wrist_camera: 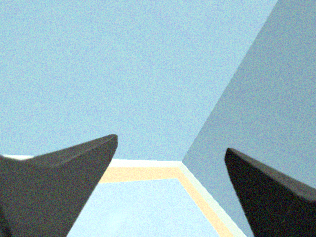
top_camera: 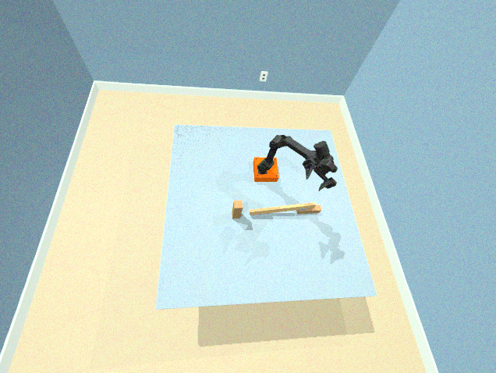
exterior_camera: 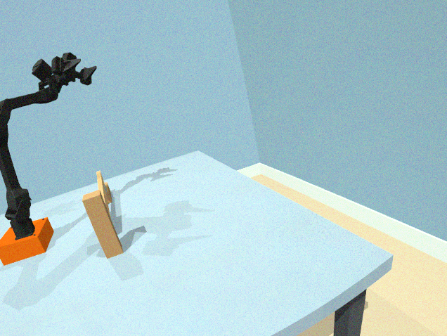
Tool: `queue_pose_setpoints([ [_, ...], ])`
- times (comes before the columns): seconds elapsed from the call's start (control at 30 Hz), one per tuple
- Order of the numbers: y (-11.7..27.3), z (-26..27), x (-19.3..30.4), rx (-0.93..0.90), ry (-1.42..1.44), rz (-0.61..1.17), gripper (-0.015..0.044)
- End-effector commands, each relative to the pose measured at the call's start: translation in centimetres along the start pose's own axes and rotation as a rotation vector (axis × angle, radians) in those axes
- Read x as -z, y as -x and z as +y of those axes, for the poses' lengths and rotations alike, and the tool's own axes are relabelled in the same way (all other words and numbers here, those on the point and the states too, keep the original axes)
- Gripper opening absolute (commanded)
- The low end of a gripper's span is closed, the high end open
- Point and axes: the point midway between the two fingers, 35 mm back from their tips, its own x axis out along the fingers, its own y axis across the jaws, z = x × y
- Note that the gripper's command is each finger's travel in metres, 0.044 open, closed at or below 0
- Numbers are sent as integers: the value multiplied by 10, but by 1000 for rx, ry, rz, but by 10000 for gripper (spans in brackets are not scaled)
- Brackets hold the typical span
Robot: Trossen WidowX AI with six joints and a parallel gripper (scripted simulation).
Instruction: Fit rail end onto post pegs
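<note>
We see a bare test room: plain blue walls (top_camera: 200,44), a tan floor (top_camera: 100,240) with white skirting, one wall socket (top_camera: 263,76) and a pale table (exterior_camera: 252,235).

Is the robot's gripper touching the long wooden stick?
Apart. The exterior view shows the gripper open, high above the rail; the wrist view shows only wall, floor and table between its fingers.

A matte black, angular arm (top_camera: 294,147) rises from a square orange base (top_camera: 266,169).

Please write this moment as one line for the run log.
end effector: open, empty, raised away from parts | rail: untouched, far end in footboard block | post: not joined, gap to rail | phase: before approach
</note>
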Motion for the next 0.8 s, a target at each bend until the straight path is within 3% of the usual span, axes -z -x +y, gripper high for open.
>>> queue_pose_setpoints([
  [0.0,-1,1,0,0,13,-4,426],
  [0.37,-85,64,72,-129,822,-96,440],
  [0.77,-147,76,260,-660,1515,80,440],
])
